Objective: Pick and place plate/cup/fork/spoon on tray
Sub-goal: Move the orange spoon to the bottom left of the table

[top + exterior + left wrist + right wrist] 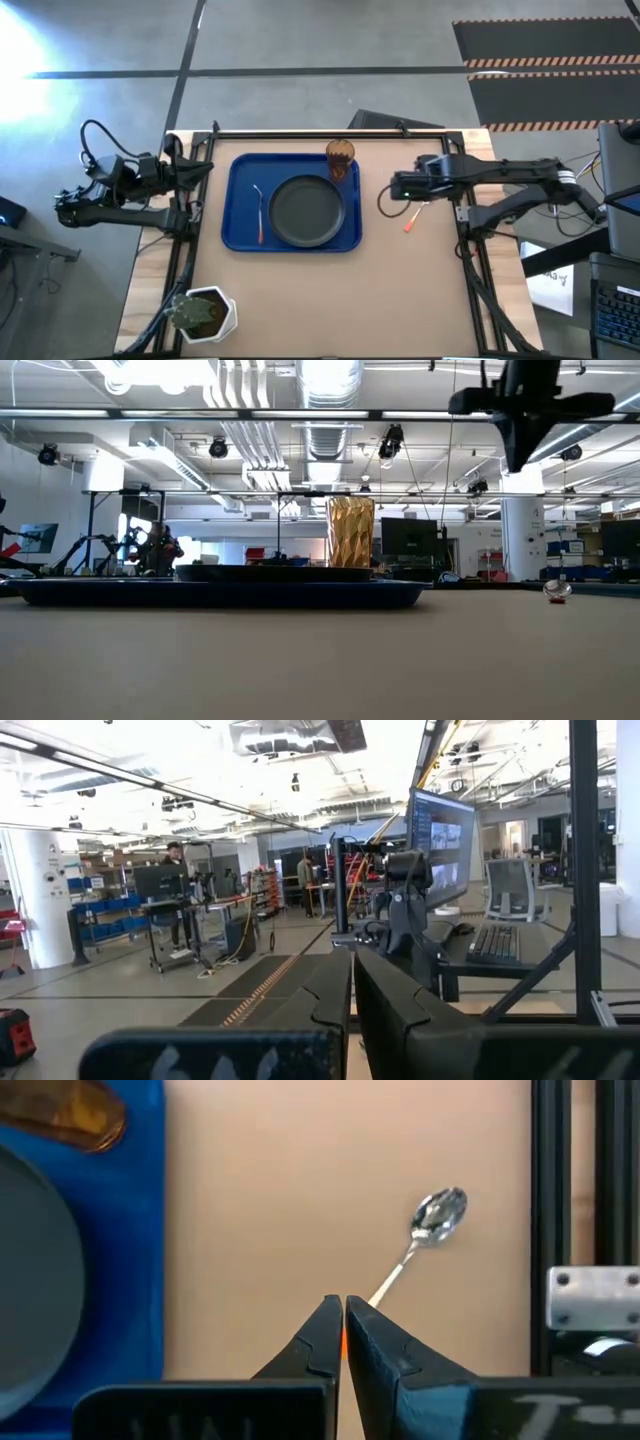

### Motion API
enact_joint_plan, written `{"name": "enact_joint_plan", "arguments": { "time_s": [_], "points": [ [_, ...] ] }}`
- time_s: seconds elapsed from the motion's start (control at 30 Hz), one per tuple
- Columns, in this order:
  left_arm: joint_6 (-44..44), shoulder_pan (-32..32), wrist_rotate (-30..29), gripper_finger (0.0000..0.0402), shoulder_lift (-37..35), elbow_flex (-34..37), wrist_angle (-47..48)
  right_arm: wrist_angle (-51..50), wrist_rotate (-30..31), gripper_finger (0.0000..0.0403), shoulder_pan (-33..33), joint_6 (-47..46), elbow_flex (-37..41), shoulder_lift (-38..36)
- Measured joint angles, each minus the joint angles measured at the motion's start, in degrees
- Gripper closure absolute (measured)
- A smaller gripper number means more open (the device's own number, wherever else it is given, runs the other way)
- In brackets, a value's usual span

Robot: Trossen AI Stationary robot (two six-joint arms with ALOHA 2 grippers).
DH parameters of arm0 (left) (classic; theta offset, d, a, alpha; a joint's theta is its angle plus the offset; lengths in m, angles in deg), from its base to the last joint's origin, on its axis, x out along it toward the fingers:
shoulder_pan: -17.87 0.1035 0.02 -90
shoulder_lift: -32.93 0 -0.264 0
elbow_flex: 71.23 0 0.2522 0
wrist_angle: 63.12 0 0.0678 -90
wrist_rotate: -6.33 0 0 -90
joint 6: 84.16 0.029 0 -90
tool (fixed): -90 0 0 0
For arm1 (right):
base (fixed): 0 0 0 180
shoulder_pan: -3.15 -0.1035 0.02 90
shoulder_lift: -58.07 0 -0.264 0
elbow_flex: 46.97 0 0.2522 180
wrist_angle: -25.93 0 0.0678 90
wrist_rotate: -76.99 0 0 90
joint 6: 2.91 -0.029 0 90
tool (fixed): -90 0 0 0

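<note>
The blue tray (240,200) lies mid-table with the dark plate (305,210) resting flat on it. The orange-handled fork (259,212) lies on the tray, on the side of the plate toward the table's left edge. The amber ribbed cup (340,158) stands upright at the tray's far right corner. The spoon (440,1213) lies on the bare table right of the tray. My right gripper (343,1320) is shut, pointing down, high above the spoon's handle end and clear of the table (520,460). My left gripper (352,1000) is shut, drawn back at the table's left edge.
A white pot with a green plant (205,312) stands at the table's near left corner. Black frame rails (570,1230) run along the table's right side close to the spoon, and along the left and far sides. Bare tabletop (330,300) lies in front of the tray.
</note>
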Motion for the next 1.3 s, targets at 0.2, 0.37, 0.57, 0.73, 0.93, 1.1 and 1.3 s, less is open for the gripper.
{"name": "enact_joint_plan", "arguments": {
  "time_s": [0.2,0.37,0.57,0.73,0.93,1.1,1.3],
  "points": [
    [0.0,0.0,0.0,0.0402,0.0,0.0,0.0,4.8,-5.5,0.0385,0.0,-4.3,10.8,-2.8],
    [0.0,0.0,-0.1,0.0402,0.0,0.0,0.0,10.3,-9.6,0.0348,0.0,-7.6,18.2,-1.3],
    [0.0,0.0,-0.1,0.0402,0.0,0.0,0.0,17.9,-9.3,0.0289,0.5,-8.8,22.9,0.7],
    [0.0,0.0,-0.1,0.0402,0.0,0.0,0.0,19.9,-8.6,0.0253,0.5,-12.7,25.3,2.5],
    [0.0,0.0,-0.1,0.0402,-0.1,0.0,0.0,21.1,-6.9,0.0239,0.6,-16.7,25.4,6.8],
    [0.0,0.0,-0.1,0.0402,-0.5,0.1,0.0,23.1,-7.0,0.0241,0.6,-18.9,25.4,12.9],
    [0.0,0.0,0.0,0.0402,-2.0,0.1,0.5,27.0,-6.5,0.0239,0.6,-22.8,25.2,19.0]
  ]
}}
